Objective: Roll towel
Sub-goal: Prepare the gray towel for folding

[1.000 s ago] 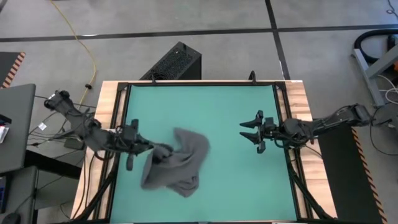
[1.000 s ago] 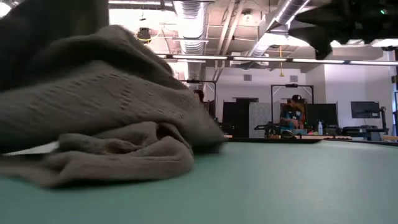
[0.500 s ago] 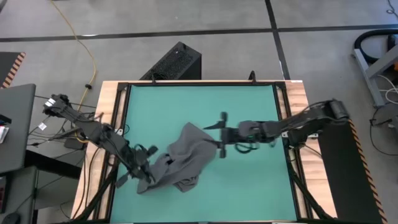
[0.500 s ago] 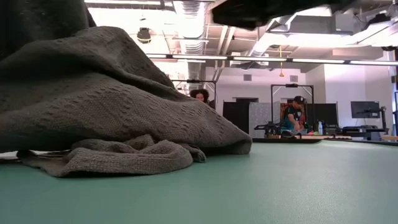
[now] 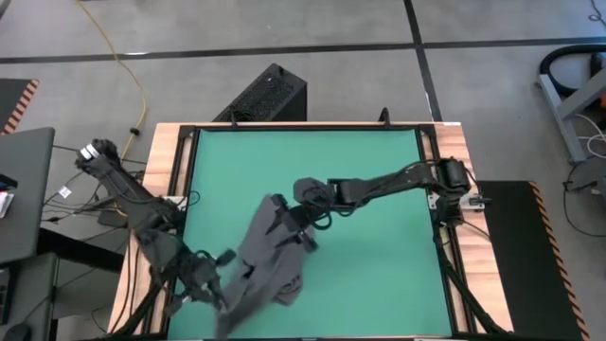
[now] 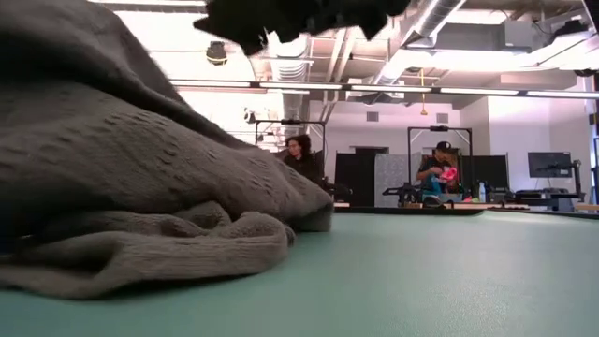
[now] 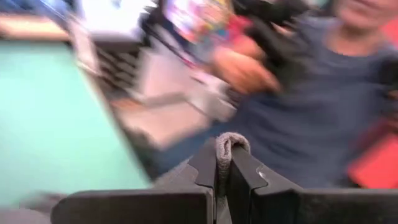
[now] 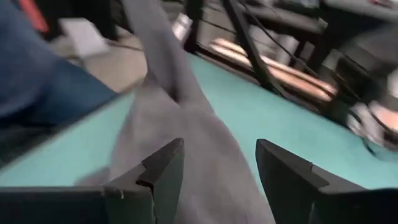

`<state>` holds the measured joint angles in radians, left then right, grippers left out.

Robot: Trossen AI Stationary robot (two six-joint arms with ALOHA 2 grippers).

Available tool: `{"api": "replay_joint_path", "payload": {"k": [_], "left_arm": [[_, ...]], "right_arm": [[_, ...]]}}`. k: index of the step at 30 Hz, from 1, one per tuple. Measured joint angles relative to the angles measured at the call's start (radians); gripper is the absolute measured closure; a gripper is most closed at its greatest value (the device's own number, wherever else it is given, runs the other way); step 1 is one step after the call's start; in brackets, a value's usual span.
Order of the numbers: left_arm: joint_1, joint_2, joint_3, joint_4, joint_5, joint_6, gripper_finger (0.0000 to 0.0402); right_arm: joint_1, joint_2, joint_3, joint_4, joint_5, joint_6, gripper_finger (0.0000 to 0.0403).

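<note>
Behind the green bench [image 5: 379,180] you can see a workshop with ceiling ducts and strip lights, and two people [image 6: 301,157] sit at stations far back in the low view. On the bench surface, the towel [image 5: 268,256] lies in a crumpled dark grey heap toward the near left part, stretched in a diagonal band from its middle down to the near edge. In the low view the towel [image 6: 122,187] fills the left side as a rumpled mound with a folded roll of cloth along its base.

Your left end effector [image 5: 220,289] is raised over the near-left corner of the bench, at the towel's near end. Your left wrist view shows its fingers [image 7: 245,177] closed narrowly on a pinched fold of the towel [image 7: 227,149], which sticks up between them; a person in blue shows blurred beyond.

Your right end effector [image 5: 303,210] reaches in across the bench to the towel's far end. Its fingers [image 8: 163,168] stand wide apart over the towel [image 8: 193,143], with nothing gripped between them.
</note>
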<state>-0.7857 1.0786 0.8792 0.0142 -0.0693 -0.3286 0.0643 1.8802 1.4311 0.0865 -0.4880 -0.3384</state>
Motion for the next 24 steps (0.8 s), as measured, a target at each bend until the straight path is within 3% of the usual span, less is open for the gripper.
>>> {"api": "replay_joint_path", "payload": {"k": [4, 10, 14, 19, 24], "left_arm": [[-0.025, -0.031, 0.094, -0.142, -0.301, 0.218, 0.0401], [0.002, -0.064, 0.231, -0.246, -0.599, 0.548, 0.0401], [0.071, -0.081, 0.332, -0.3, -0.707, 0.723, 0.0401], [0.215, -0.081, 0.513, -0.3, -0.65, 0.881, 0.0401], [0.38, -0.023, 0.687, -0.297, -0.458, 0.941, 0.0401]], "right_arm": [[0.008, 0.008, 0.078, -0.128, -0.093, 0.016, 0.018], [0.061, -0.037, 0.137, -0.308, -0.112, 0.037, 0.018], [0.109, -0.094, 0.139, -0.344, 0.006, 0.056, 0.0183], [0.166, -0.176, 0.138, -0.377, 0.325, 0.012, 0.0193], [0.193, -0.215, 0.139, -0.37, 0.434, -0.008, 0.0197]]}}
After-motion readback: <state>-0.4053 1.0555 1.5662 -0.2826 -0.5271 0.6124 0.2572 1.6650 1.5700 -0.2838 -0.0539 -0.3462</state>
